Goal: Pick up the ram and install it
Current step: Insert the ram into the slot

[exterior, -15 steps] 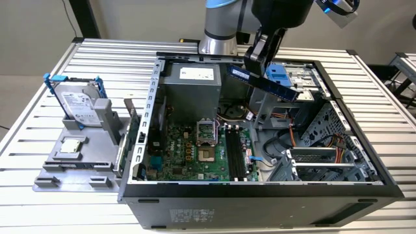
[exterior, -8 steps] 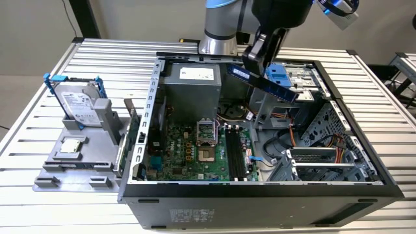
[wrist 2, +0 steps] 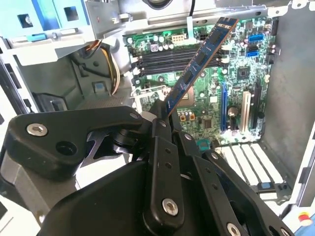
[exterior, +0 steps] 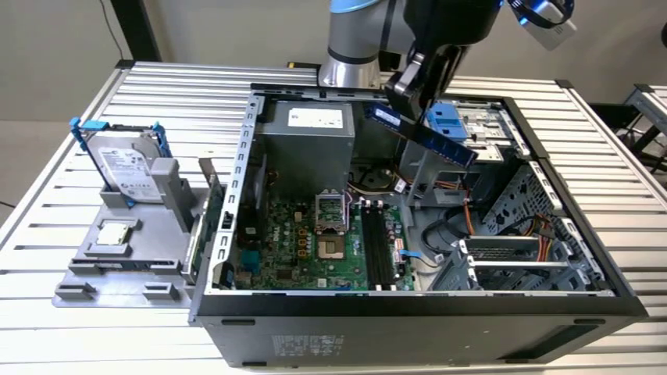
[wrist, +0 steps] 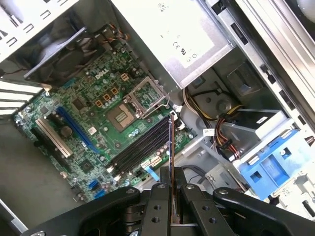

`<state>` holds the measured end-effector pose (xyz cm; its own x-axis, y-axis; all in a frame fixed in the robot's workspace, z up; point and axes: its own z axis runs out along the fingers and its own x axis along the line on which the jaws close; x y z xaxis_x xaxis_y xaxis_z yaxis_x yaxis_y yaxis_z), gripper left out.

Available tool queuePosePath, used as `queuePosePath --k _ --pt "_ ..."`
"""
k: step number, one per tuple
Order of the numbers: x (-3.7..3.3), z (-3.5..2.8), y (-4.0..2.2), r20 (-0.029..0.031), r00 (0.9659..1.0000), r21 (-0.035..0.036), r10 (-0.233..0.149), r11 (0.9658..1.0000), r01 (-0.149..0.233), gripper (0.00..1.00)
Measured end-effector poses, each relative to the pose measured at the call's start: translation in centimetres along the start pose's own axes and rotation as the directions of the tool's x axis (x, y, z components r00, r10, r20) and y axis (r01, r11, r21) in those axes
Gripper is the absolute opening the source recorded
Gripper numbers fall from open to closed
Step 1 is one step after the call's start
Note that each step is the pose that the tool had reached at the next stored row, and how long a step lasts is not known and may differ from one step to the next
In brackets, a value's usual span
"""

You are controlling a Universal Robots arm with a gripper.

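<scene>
The ram (exterior: 443,144) is a long dark blue stick held tilted in the air over the open computer case, above the back of the motherboard. My gripper (exterior: 408,101) is shut on the middle of it. In the second wrist view the ram (wrist 2: 199,61) slants out from the gripper (wrist 2: 165,115) over the board. The first wrist view shows the ram (wrist: 170,147) edge-on, rising from the gripper (wrist: 171,184) at a wide angle to the black memory slots (wrist: 142,147). Those slots (exterior: 377,250) sit lower down, right of the processor socket (exterior: 328,223).
The case's metal walls (exterior: 245,156) ring the motherboard. A grey power supply (exterior: 308,129) stands at the back, with a blue drive bay (exterior: 446,121) and cables beside it. Outside, on the exterior view's left, a grey fixture (exterior: 89,277) holds a hard drive (exterior: 130,168) and a small square chip (exterior: 115,233).
</scene>
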<state>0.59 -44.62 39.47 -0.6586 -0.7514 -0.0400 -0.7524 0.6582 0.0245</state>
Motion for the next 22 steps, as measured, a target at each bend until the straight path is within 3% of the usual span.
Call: queuePosePath --k 11,22 --pt "0.0 0.0 0.0 0.0022 0.9961 0.0035 0.088 0.9961 -0.089 0.0" --pt "0.0 0.0 0.0 0.0049 0.9845 0.0066 0.175 0.9845 -0.175 0.0"
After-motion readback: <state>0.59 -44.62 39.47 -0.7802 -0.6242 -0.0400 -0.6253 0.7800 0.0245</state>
